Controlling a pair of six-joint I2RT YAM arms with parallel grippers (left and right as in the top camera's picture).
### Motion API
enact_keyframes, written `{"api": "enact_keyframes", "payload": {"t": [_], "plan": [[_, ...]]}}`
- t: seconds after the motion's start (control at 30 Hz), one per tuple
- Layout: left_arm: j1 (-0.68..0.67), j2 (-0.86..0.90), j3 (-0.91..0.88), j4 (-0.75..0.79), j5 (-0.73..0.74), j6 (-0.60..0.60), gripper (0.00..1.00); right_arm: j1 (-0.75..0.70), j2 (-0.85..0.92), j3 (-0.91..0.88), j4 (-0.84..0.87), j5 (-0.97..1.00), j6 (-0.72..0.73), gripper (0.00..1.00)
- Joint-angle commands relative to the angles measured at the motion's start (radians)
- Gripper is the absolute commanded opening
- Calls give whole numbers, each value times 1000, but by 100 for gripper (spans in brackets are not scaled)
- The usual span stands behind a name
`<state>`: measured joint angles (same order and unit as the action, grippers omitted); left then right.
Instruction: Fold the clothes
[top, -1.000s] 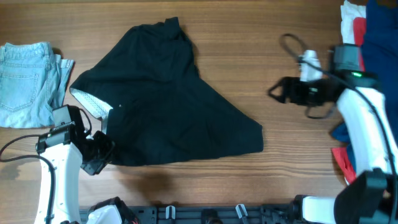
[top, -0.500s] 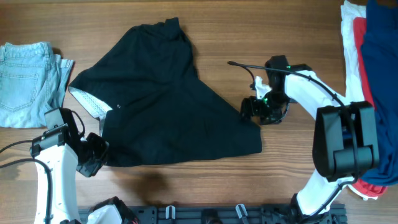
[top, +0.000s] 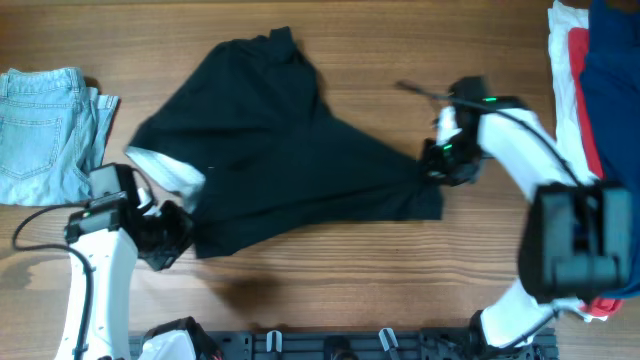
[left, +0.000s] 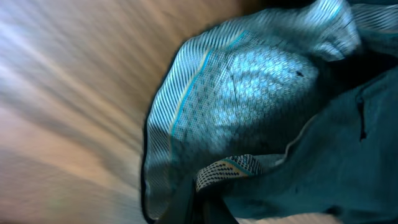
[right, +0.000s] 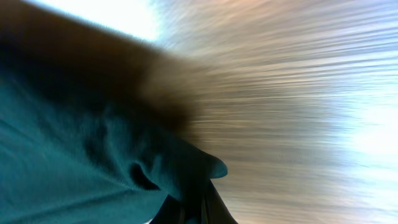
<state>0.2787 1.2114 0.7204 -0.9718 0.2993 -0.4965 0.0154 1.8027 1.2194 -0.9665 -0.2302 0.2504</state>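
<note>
A large black garment (top: 290, 170) is seen spread across the middle of the wooden desk (top: 400, 290), drawn out between the two arms into a rough triangle with its narrow end toward the right. The left gripper (top: 168, 232) is placed at the garment's near left corner, just beside the pale inner band (top: 168, 172), which is turned up and exposed there. In the left wrist view the band (left: 249, 87) is shown close up as a bulging, finely patterned grey-white strip with dark cloth folded around it; the folds are gathered toward the bottom of that view, so the left gripper is taken to be clenched on the garment's edge, although its fingers are not clearly made out through the blur. The right gripper (top: 440, 168) is set on the garment's right corner, and in the right wrist view the dark cloth (right: 81, 155) is seen pinched to a point at the bottom edge, clamped there, with streaked desk surface (right: 298, 93) beyond it. Folded light blue jeans (top: 45, 135) are laid at the left edge of the desk, slightly apart from the black garment. A pile of white, red and blue clothes (top: 590, 90) is stacked at the right edge, partly cut off by the frame.
</note>
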Motion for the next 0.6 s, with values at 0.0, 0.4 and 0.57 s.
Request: {"api": "enact_keyframes", "payload": {"t": [0.0, 0.4, 0.57], "plan": [[-158, -11, 15, 53, 73, 18, 4, -137, -145, 27, -54, 196, 46, 4], [-395, -11, 15, -241, 53, -20, 48, -199, -173, 22, -330, 343, 37, 30], [-394, -11, 16, -216, 56, -21, 55, -199, -173, 22, -329, 342, 36, 32]]}}
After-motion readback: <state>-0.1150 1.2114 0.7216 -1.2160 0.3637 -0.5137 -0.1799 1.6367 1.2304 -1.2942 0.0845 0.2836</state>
